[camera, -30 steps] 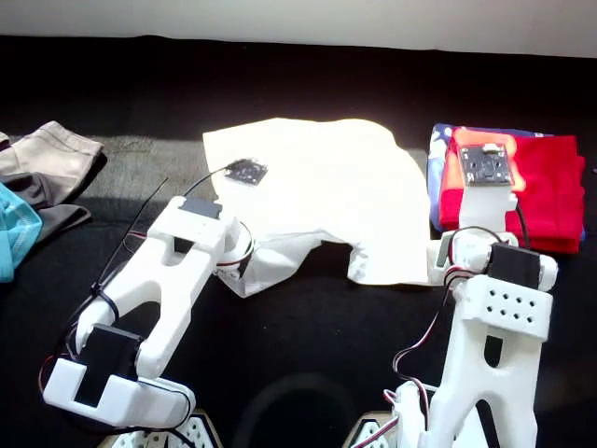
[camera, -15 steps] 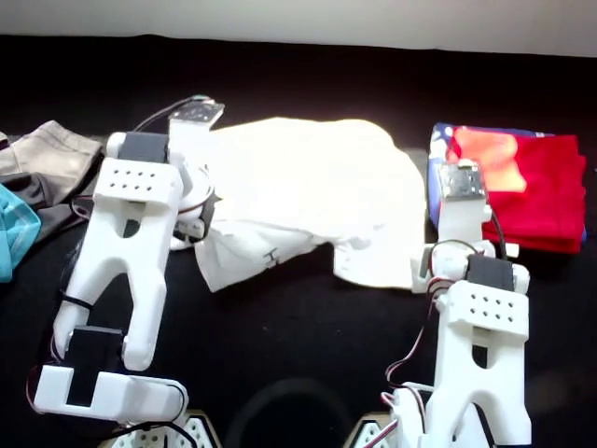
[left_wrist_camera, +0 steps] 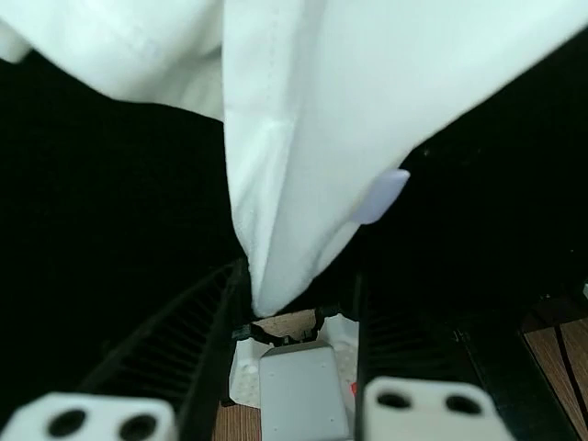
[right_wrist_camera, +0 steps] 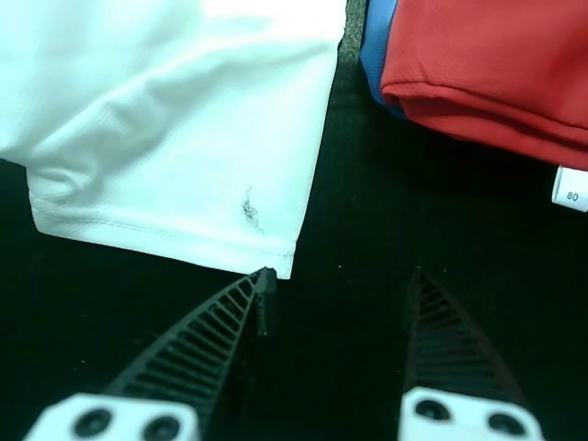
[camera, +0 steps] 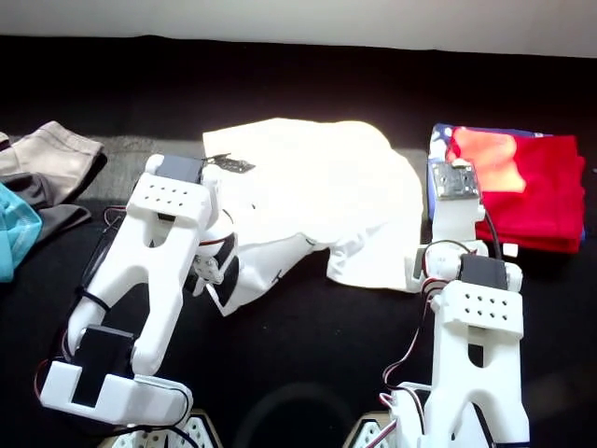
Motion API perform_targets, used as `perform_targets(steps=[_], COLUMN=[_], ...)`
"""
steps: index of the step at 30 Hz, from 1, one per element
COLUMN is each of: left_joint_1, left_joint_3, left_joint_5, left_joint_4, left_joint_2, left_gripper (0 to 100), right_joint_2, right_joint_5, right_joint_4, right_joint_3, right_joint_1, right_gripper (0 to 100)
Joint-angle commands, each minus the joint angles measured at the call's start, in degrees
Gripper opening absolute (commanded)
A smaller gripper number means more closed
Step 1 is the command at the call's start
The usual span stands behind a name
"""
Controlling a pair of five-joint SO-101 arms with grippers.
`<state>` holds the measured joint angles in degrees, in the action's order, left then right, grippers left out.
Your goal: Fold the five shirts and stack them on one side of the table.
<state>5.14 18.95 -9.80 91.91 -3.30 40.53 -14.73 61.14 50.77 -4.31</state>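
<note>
Black table [camera: 308,317] at centre carries the white shirt [camera: 317,182], rumpled and half spread, its long axis running side to side ahead of my two arms. My left tool [left_wrist_camera: 294,299] is opening around a bunched fold of it, which tapers to a point toward the near edge. My right tool [right_wrist_camera: 342,280] stands part open and empty at the shirt's near right corner, beside the folded red shirt [camera: 546,191].

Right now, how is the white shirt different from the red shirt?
The white shirt is spread out and rumpled; the red shirt is folded flat. The left gripper is opening around a fold of the white shirt; no gripper holds the red shirt. Both are on the black table.
</note>
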Motion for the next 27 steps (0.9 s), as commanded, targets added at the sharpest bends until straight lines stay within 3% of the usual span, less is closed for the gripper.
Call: perform_targets(steps=[1,9,15,18,24,27], left_joint_1=[0.7,0.4,-1.3,-2.7,-7.2,-7.9], left_joint_3=[0.0,-4.2,2.0,5.3,10.5,13.6], left_joint_5=[-3.7,-3.7,-4.0,-4.0,-7.6,-9.1], left_joint_4=[0.1,-2.0,-12.1,-13.2,-15.8,-19.3], left_joint_2=[-0.9,-0.4,-0.3,-0.3,-0.3,-0.3], left_gripper=[21,20,20,19,7,11], right_joint_2=[1.2,1.2,1.2,1.2,1.2,1.2], right_joint_5=[0.5,0.5,0.5,0.5,0.5,0.5], right_joint_4=[-0.5,-0.8,-0.7,-0.7,-0.8,-0.8], right_joint_3=[0.4,2.3,2.3,2.3,2.3,2.3], right_joint_1=[0.4,0.4,0.4,0.4,0.4,0.4], right_gripper=[22.7,22.7,22.7,22.7,22.7,22.7])
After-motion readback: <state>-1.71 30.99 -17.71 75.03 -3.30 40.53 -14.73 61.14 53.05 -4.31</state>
